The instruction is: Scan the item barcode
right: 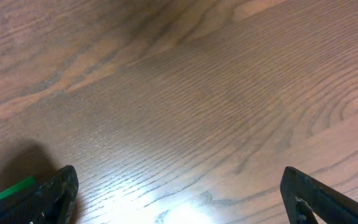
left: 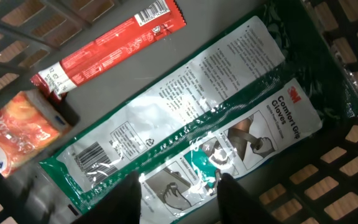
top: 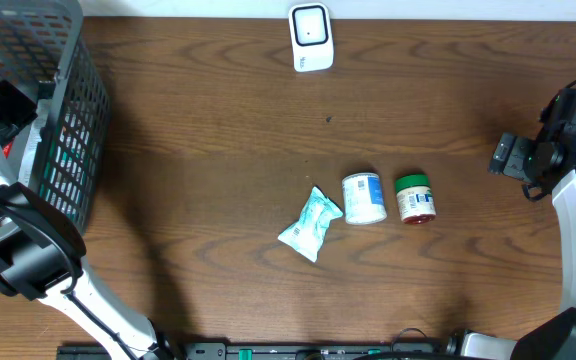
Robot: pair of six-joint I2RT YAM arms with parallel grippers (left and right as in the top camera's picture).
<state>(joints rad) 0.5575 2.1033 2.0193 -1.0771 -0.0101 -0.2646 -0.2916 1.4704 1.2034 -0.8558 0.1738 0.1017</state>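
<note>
Left wrist view: the glove pack [left: 229, 118] lies flat on the basket [left: 347, 186] floor, directly beneath the left claw [left: 182, 199]. The claw's fingers stand partly apart over the pack's middle and grip nothing; I judge they are placed to pinch it. The pack's print reads "3M", "Comfort" and "Gloves", and its barcode [left: 89, 155] faces up, left of the fingers. Farther up-left lie a red wrapper [left: 104, 46] and an orange packet [left: 14, 134]. The right claw [right: 182, 196] gapes wide and empty over the wooden table [right: 197, 93], well apart from the white scanner [top: 311, 37].

two jars [top: 364, 198] [top: 415, 197], one pouch [top: 311, 224], one scanner [top: 311, 38], one basket [top: 68, 130], three packets [left: 191, 118] [left: 104, 46] [left: 14, 134] inside
</note>
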